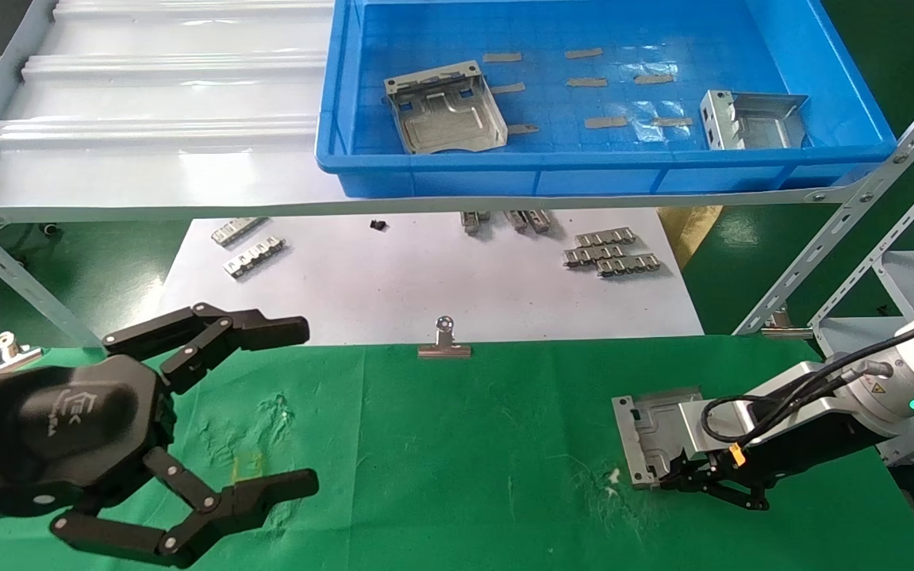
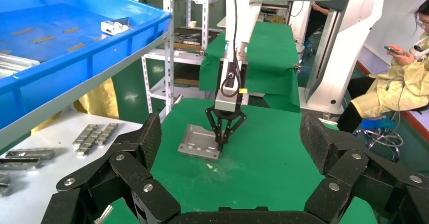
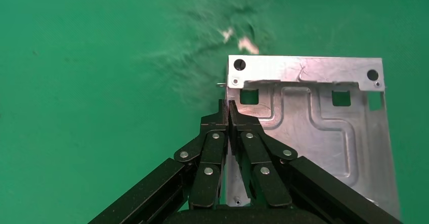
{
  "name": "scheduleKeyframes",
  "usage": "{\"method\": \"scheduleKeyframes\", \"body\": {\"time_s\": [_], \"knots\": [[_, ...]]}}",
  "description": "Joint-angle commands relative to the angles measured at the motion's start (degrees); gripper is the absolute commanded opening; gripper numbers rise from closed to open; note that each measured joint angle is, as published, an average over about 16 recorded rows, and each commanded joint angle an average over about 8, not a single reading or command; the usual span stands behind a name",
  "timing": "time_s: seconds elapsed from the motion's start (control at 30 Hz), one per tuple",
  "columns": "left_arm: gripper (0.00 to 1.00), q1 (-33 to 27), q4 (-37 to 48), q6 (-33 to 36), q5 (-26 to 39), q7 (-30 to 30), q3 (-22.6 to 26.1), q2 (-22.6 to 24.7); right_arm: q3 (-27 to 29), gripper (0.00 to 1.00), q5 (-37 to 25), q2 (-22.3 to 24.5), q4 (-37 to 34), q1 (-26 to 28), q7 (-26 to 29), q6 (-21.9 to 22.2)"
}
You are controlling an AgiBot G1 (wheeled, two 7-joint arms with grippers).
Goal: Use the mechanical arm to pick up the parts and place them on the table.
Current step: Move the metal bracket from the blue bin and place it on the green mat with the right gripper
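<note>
One silver part (image 1: 647,428) lies on the green table (image 1: 465,460) at the right. My right gripper (image 1: 667,478) is shut on its bent-up side edge. The right wrist view shows the closed fingertips (image 3: 228,105) pinching that edge of the part (image 3: 324,133), next to white scuffs. The left wrist view shows the same part (image 2: 198,142) flat on the cloth with the right gripper (image 2: 221,144) on it. Two more parts (image 1: 445,107) (image 1: 750,119) lie in the blue bin (image 1: 584,162). My left gripper (image 1: 302,404) is open and empty at the near left.
The blue bin sits on a pale grey ribbed shelf (image 1: 155,95) above a white sheet (image 1: 425,277) with toothed metal strips (image 1: 612,250). A silver binder clip (image 1: 444,341) lies at the table's far edge. Slanted shelf struts (image 1: 846,230) stand at the right.
</note>
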Motion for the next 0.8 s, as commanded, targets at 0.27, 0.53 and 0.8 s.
{"method": "scheduleKeyframes", "body": {"time_s": [0.27, 0.53, 0.8], "knots": [[1.0, 0.0, 0.0, 0.0, 0.0, 0.0, 0.0, 0.0, 0.1, 1.0, 0.1, 0.0, -1.4, 0.5, -2.4, 0.3], [1.0, 0.0, 0.0, 0.0, 0.0, 0.0, 0.0, 0.0, 2.4, 1.0, 3.3, 1.5, -1.5, 2.5, -5.2, -2.7], [1.0, 0.0, 0.0, 0.0, 0.0, 0.0, 0.0, 0.0, 6.3, 1.0, 9.3, 3.2, -1.2, 3.2, -4.6, -6.6]]}}
